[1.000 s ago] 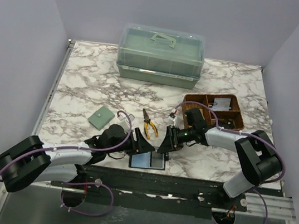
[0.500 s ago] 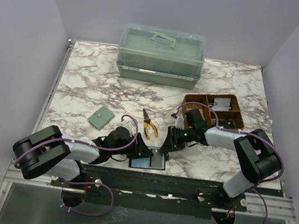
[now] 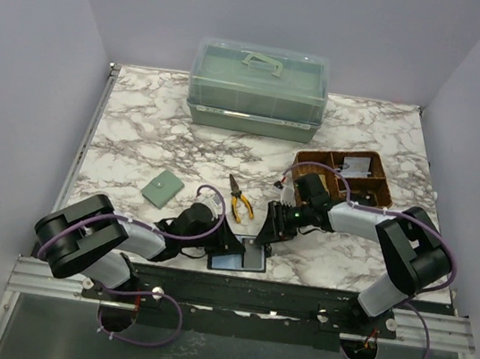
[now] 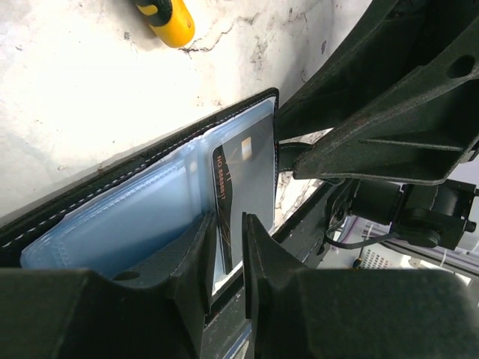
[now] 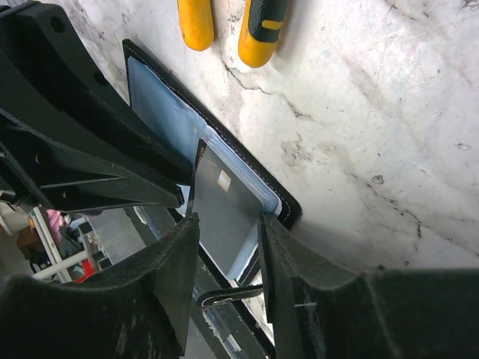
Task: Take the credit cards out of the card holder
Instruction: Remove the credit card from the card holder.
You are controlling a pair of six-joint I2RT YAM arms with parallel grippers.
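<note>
The black card holder (image 3: 230,260) lies open at the table's near edge, its blue-grey lining up (image 4: 127,224) (image 5: 161,97). A grey credit card (image 4: 254,172) (image 5: 228,206) sticks out of its right pocket, one long edge raised. My left gripper (image 3: 224,236) (image 4: 228,221) is over the holder. Its jaws are almost shut, with the raised card edge between them. My right gripper (image 3: 267,230) (image 5: 230,224) is open. It straddles the card's end at the holder's right corner, one finger (image 5: 288,262) by the black edge. Other cards are hidden.
Yellow-handled pliers (image 3: 238,202) lie just behind the holder. A sage-green snap wallet (image 3: 162,189) lies to the left. A brown divided tray (image 3: 352,153) stands at the right. A green lidded box (image 3: 258,87) stands at the back. The metal rail runs right below the holder.
My left arm's elbow has swung right and folded in, while its gripper stayed at the holder. The right arm has not moved.
</note>
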